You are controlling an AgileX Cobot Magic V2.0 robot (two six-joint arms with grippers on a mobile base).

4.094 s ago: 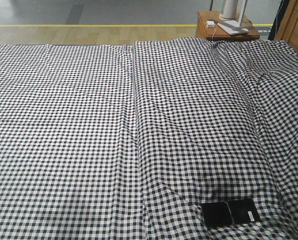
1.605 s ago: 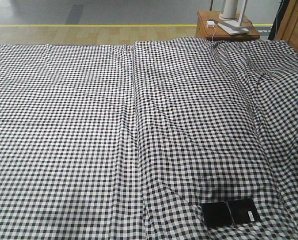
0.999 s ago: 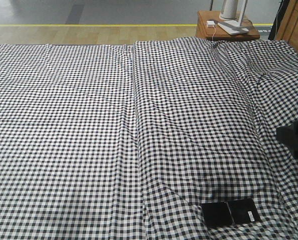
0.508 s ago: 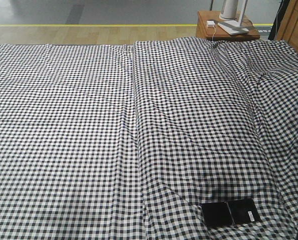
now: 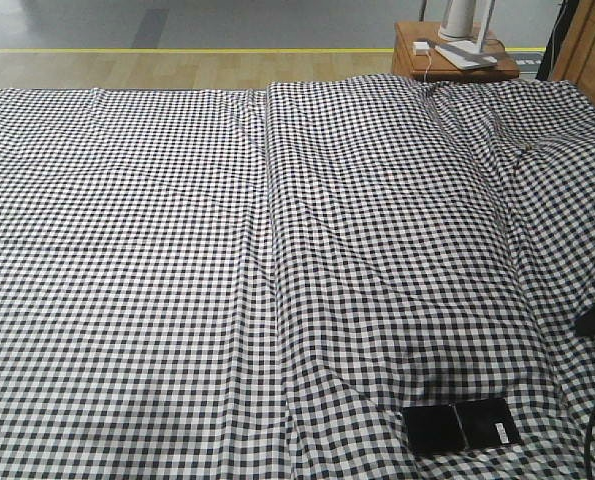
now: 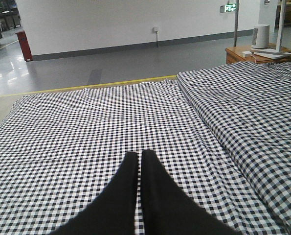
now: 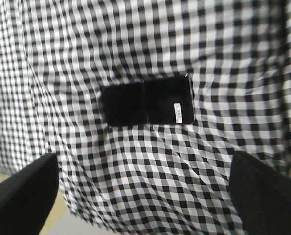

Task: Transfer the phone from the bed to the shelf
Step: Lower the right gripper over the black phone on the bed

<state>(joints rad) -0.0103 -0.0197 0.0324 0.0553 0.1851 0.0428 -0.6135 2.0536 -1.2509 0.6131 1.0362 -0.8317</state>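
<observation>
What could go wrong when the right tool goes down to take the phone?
1. The phone lies flat on the soft, wrinkled bed, so the open right tool may pinch fabric together with it.
2. It lies near the bed's edge; a push might slide it off.

Black phone [image 5: 462, 426], black-and-white gingham bed [image 5: 177, 250]

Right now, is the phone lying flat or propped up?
Lying flat: the phone rests directly on the checked sheet of the bed, with no end raised.
</observation>
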